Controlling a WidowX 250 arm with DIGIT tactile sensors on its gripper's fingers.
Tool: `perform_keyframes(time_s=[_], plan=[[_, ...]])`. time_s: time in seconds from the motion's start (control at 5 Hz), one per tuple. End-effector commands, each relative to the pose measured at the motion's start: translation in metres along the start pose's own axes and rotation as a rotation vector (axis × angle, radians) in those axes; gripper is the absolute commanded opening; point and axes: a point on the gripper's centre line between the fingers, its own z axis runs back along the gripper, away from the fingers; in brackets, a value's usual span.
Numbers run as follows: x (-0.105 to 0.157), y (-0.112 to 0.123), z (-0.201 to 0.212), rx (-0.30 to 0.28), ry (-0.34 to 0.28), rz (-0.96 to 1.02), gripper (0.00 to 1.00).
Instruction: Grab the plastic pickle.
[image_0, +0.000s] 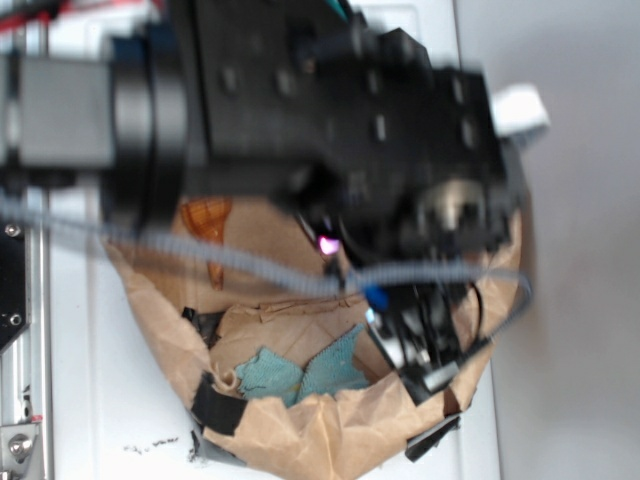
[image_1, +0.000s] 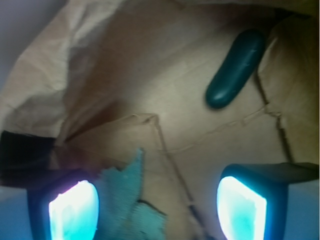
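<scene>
The plastic pickle (image_1: 235, 68), glossy dark green and oblong, lies slanted on the brown paper at the upper right of the wrist view. My gripper (image_1: 157, 207) hovers over the paper with its jaws wide apart; its glowing pads (image_1: 74, 210) frame the bottom corners. Nothing sits between them but paper and the edge of a teal mesh cloth. The pickle is well ahead of the right fingertip, not touching it. In the exterior view the arm hides the pickle, and the gripper (image_0: 415, 345) hangs inside the paper bag.
A crumpled brown paper bag (image_0: 330, 435) with raised walls surrounds the work area. The teal mesh cloth (image_0: 300, 375) lies on its floor near the front. An orange seashell (image_0: 207, 222) peeks out at the back left. Black tape pieces (image_0: 218, 410) hold the bag rim.
</scene>
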Motion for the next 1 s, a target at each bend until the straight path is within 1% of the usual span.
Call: perform_keyframes(time_s=[0.0,0.2,0.4,0.6,0.8], plan=[[0.003,0.038,0.030,-0.054,-0.090,-0.107,1.00],[0.009,0.037,0.004,-0.051,-0.141,-0.086,1.00],[0.016,0.029,-0.026,-0.057,-0.217,-0.056,1.00],[0.020,0.019,-0.045,-0.074,-0.262,-0.024,1.00],[0.027,0.013,-0.050,-0.067,-0.271,0.015,1.00]])
